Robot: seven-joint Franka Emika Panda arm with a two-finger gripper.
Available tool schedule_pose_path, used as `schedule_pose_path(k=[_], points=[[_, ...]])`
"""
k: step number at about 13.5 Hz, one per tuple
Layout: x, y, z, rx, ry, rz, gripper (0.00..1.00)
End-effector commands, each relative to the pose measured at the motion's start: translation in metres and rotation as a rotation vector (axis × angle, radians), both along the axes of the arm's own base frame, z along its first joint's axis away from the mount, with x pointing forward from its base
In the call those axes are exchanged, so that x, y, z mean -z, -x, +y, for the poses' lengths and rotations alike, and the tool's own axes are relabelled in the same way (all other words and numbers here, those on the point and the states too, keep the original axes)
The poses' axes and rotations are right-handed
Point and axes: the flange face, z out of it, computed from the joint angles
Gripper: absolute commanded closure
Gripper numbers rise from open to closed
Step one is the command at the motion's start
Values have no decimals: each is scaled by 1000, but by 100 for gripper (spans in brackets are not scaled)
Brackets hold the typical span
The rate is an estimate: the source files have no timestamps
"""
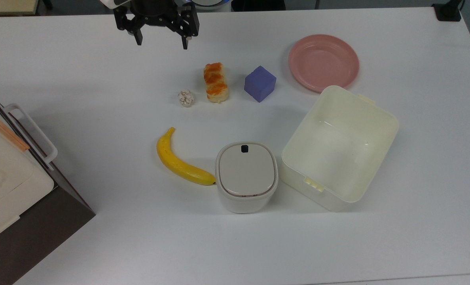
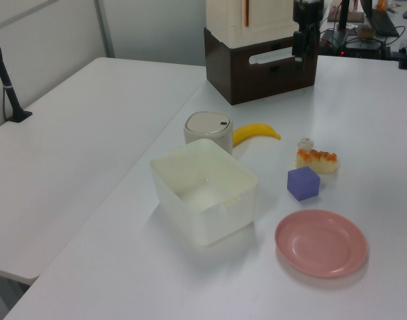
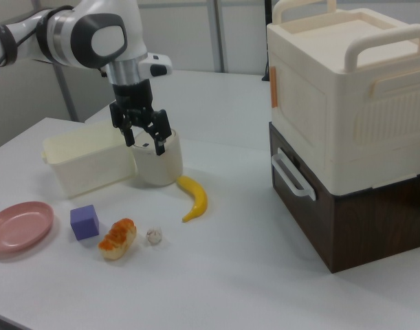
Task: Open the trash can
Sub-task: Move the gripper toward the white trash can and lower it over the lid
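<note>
The trash can (image 1: 246, 198) is a small white rounded bin with a flat beige-grey lid (image 1: 246, 171) bearing a black square mark; the lid lies shut. It stands near the table's front middle in the top view, and it also shows in the left view (image 2: 208, 128) and the right view (image 3: 161, 168). My gripper (image 1: 162, 42) hangs open and empty above the far edge of the table, well away from the trash can. In the left view the gripper (image 2: 300, 50) is in front of the brown box. In the right view the gripper (image 3: 146, 143) overlaps the trash can's top.
A banana (image 1: 181, 160) touches the trash can on the top view's left. A cream lidless tub (image 1: 381, 118) stands close on the right. Bread (image 1: 216, 82), a small white ball (image 1: 186, 98), a purple cube (image 1: 260, 83) and a pink plate (image 1: 323, 62) lie beyond. A cream-and-brown box (image 1: 9, 178) fills the left corner.
</note>
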Motion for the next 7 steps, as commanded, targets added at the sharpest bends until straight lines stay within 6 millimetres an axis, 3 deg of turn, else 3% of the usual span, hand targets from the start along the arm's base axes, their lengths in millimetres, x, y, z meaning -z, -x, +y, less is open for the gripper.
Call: schedule_pose_path(k=[1,5,7], points=[[18,11,8,-15,-37,43,0],[29,6,20,-14,-34,9,0],[24,-3,25,-39,-32,-51,10]])
